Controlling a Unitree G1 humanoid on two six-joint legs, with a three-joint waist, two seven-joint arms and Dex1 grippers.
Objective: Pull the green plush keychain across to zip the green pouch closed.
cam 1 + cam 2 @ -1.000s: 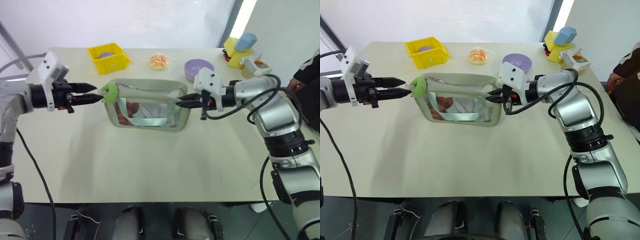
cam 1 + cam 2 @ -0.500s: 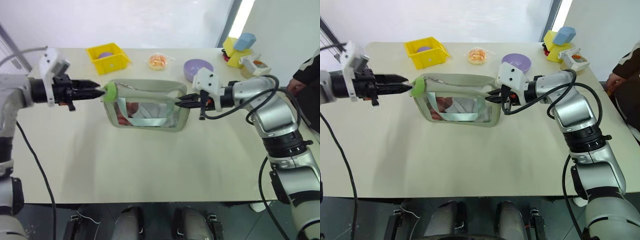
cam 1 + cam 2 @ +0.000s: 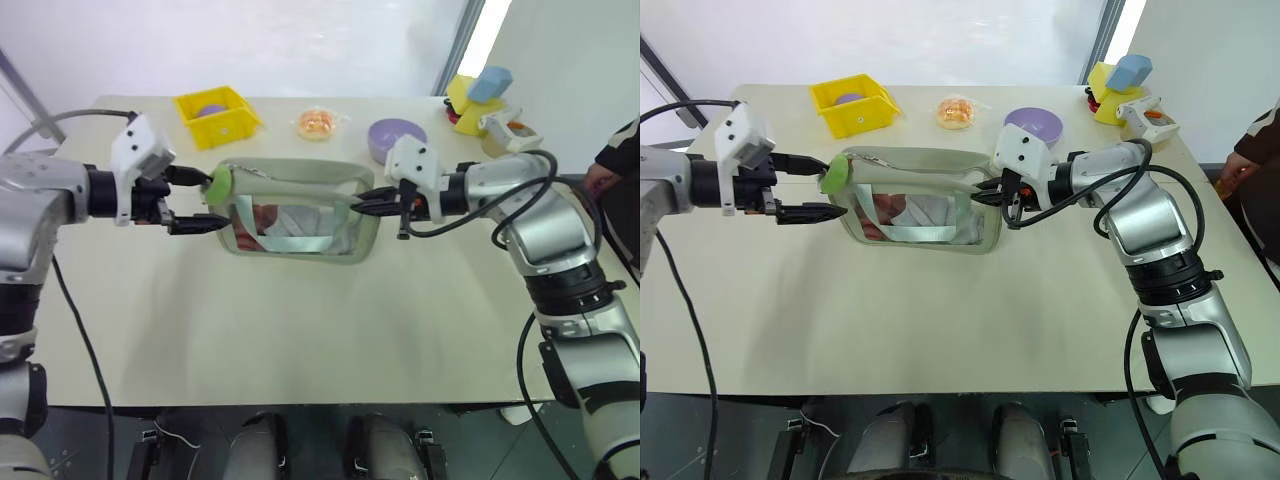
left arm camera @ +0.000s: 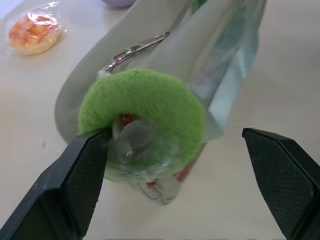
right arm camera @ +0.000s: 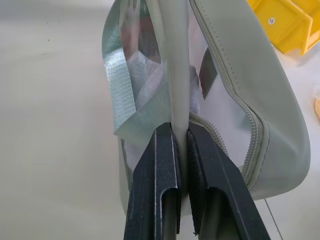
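— Two grippers, what did each do?
— Left gripper (image 3: 205,200) stood wide open, its flat black fingers (image 4: 75,190) either side of the fuzzy lime keychain (image 4: 142,127), one pad touching it, holding nothing. Right gripper (image 3: 983,192) was pinched tight on the pouch's (image 3: 300,215) right edge.
— And the arms?
— Both reached inward, nearly level, from opposite sides.
— The pouch?
— Soft, sage green, rounded, with a clear window, on the cream table (image 3: 300,330). The keychain sat at its left end. Beyond lay a yellow bin (image 3: 218,115) and a purple bowl (image 3: 397,137).
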